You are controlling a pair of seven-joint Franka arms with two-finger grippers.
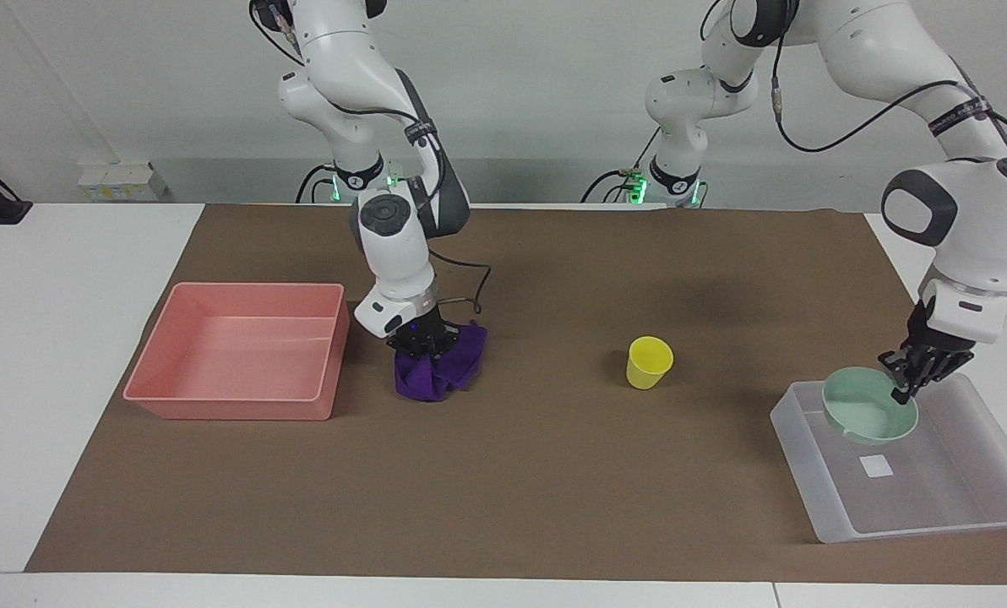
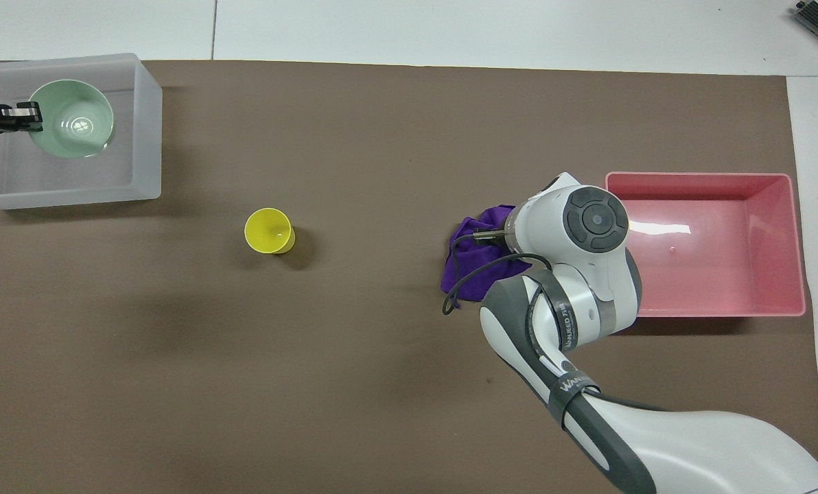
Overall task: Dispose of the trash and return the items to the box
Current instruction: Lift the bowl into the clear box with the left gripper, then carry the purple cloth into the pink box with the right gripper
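My left gripper is shut on the rim of the mint-green bowl and holds it high above the clear-white tray. The overhead view shows the bowl inside the tray's outline. My right gripper is down on the purple cloth and shut on it; the cloth lies bunched on the mat beside the pink tray. In the overhead view the right wrist hides a small part of the cloth. The yellow cup stands upright on the mat between the cloth and the clear tray.
The pink tray stands empty at the right arm's end of the table, close beside the cloth. A brown mat covers the table. The clear tray's white sticker shows beside the bowl.
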